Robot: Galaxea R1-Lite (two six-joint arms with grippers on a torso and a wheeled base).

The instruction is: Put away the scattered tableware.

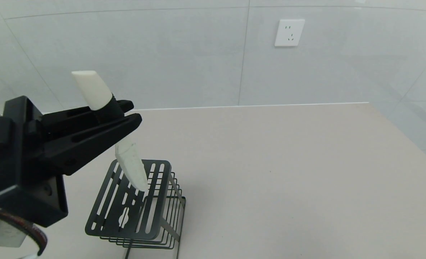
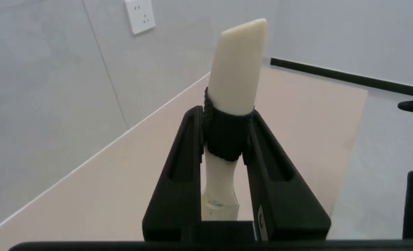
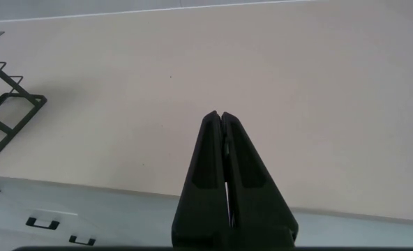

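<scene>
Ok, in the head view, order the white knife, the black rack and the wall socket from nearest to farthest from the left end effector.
1. White knife, clamped in the left end effector itself.
2. Black rack, on the table just beneath it.
3. Wall socket, on the back wall, off to the right.

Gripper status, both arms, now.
Left gripper: closed, holding the white knife by its black collar.
Right gripper: closed, holding nothing.

knife (image 1: 130, 165) white, perhaps cream | rack (image 1: 159, 201) dark grey, slotted | table (image 1: 288, 180) beige
</scene>
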